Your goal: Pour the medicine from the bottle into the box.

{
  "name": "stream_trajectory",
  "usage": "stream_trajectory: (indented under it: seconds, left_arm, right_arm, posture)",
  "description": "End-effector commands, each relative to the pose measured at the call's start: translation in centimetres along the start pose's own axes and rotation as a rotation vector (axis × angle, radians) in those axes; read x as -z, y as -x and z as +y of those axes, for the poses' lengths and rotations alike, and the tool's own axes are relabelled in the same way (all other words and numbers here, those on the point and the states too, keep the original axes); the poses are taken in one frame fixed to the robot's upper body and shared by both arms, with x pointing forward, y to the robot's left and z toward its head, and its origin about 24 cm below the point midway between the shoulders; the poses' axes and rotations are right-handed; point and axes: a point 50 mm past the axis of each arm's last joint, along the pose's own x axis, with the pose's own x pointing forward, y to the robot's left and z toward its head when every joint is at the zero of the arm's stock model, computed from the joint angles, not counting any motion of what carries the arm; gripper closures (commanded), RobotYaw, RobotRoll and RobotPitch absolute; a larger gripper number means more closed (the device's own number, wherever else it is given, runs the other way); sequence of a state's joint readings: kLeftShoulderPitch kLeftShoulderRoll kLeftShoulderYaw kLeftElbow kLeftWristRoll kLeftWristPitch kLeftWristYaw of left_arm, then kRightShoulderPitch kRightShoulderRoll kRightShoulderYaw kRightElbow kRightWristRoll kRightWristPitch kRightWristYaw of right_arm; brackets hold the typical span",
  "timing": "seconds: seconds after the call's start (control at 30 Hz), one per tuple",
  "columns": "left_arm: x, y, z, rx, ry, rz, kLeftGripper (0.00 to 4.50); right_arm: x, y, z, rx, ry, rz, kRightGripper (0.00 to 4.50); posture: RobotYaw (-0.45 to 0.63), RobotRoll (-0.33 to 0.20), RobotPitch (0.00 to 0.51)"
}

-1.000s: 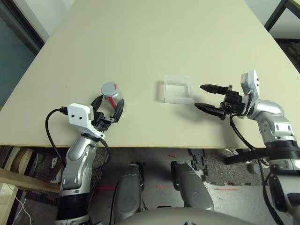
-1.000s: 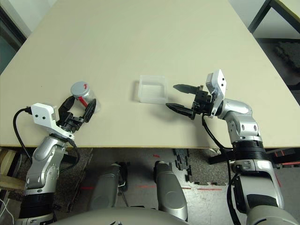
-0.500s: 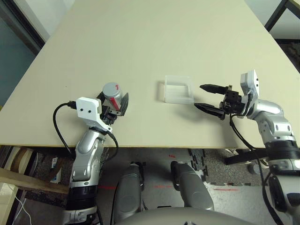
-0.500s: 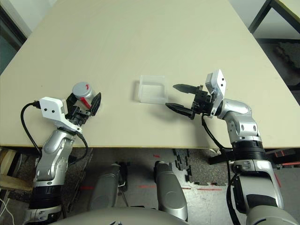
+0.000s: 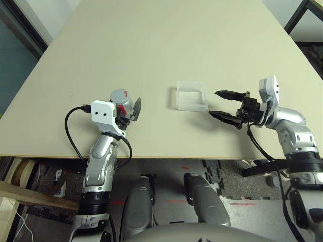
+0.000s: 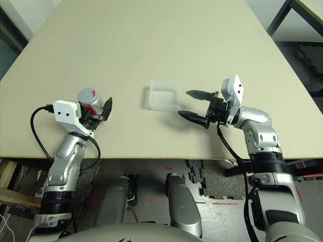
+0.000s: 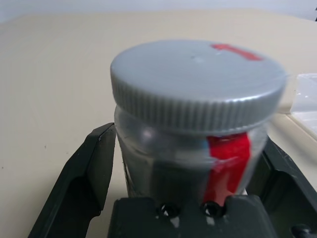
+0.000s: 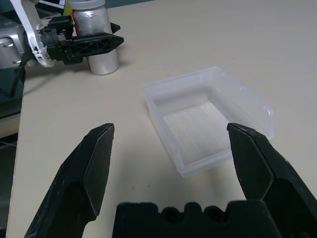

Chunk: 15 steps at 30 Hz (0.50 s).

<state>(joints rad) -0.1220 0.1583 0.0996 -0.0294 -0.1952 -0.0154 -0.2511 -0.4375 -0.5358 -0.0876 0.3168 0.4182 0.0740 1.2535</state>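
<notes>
- Head view: the left gripper [image 5: 127, 112] is spread wide with the bottle [image 5: 121, 102] standing upright between its two fingers, near the table's [image 5: 166, 45] front-left edge. Actual contact with the finger pads can't be made out from up here. The grey cap [image 5: 119, 95] with its red mark is on the bottle.
- Same view: the right gripper [image 5: 225, 107] is also wide open with nothing held, parked just right of the box [image 5: 192, 96], fingertips pointed at it but apart from it. No medicine can be spotted in the box.
- Left wrist view: the bottle [image 7: 198, 129] is seen right up close, cap on, red stripe facing the camera, a black finger [image 7: 84, 178] on each side.
- Right wrist view: open fingers [image 8: 94, 163] are framed around the clear box [image 8: 208, 119], which sits between them and the bottle [image 8: 96, 42]; nothing is lying in between.
</notes>
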Motion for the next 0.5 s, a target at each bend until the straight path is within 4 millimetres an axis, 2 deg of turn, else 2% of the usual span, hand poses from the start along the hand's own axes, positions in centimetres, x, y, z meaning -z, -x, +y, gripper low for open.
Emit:
stream_trajectory:
  seconds: [0.03, 0.2, 0.3, 0.4, 0.5]
  left_arm:
    - [0.16, -0.22, -0.04, -0.009, -0.003, 0.003, 0.02]
    - [0.11, -0.33, -0.05, -0.009, -0.009, -0.002, 0.02]
    - [0.05, -0.44, -0.05, -0.009, -0.012, -0.005, 0.65]
    - [-0.01, -0.51, -0.05, -0.007, -0.014, -0.005, 1.71]
    - [-0.06, -0.55, 0.0, 0.002, -0.02, -0.004, 1.71]
  right_arm:
    - [0.31, -0.14, 0.42, -0.011, -0.004, 0.004, 0.0]
    - [0.36, -0.18, 0.5, -0.011, -0.006, 0.003, 0.0]
    - [0.37, -0.15, 0.54, -0.01, -0.007, 0.002, 0.0]
    - [0.36, -0.12, 0.55, -0.009, -0.007, 0.002, 0.0]
    - [0.35, -0.11, 0.54, -0.006, -0.007, 0.001, 0.0]
  posture:
    - [-0.11, 0.0, 0.195]
    - [-0.11, 0.0, 0.196]
    - [-0.11, 0.0, 0.198]
    - [-0.11, 0.0, 0.198]
    - [-0.11, 0.0, 0.197]
